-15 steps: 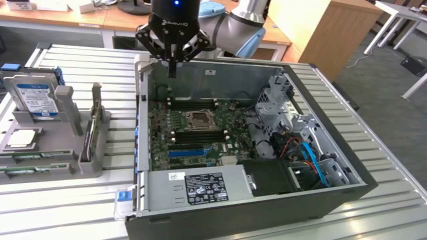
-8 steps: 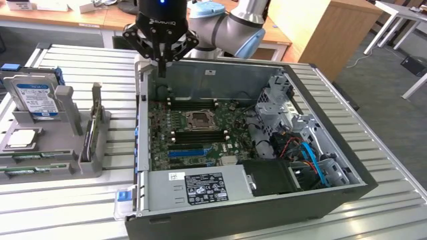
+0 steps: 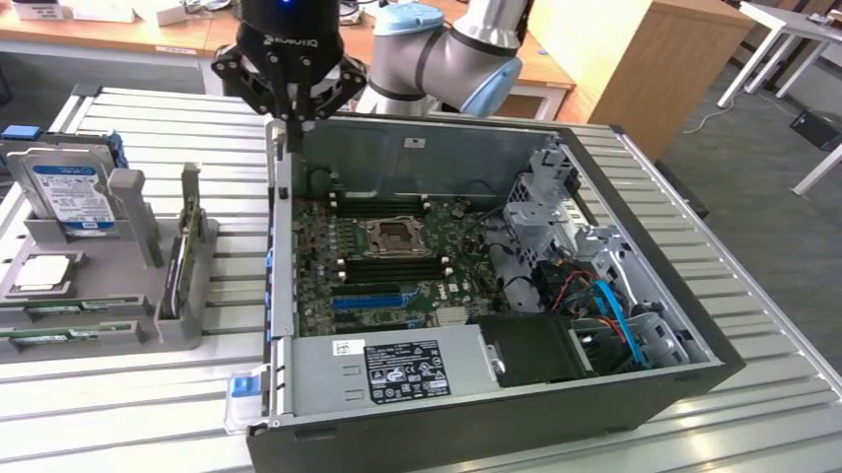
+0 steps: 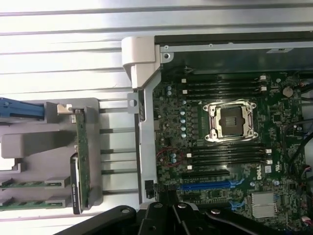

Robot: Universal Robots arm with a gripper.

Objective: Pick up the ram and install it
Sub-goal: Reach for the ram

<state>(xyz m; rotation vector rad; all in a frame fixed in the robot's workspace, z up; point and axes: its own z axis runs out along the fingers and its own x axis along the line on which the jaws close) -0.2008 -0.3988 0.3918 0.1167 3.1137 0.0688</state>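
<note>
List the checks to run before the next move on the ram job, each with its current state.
1. Pincer empty: ok, shut on nothing.
2. Pincer open for a pickup: not ok, shut.
3. Pincer above the holder: not ok, it hangs by the case corner.
4. Ram sticks seated in holder: ok, two lie in grooves.
5. Slots free: ok, look empty.
6. Slot latches open: cannot tell.
</note>
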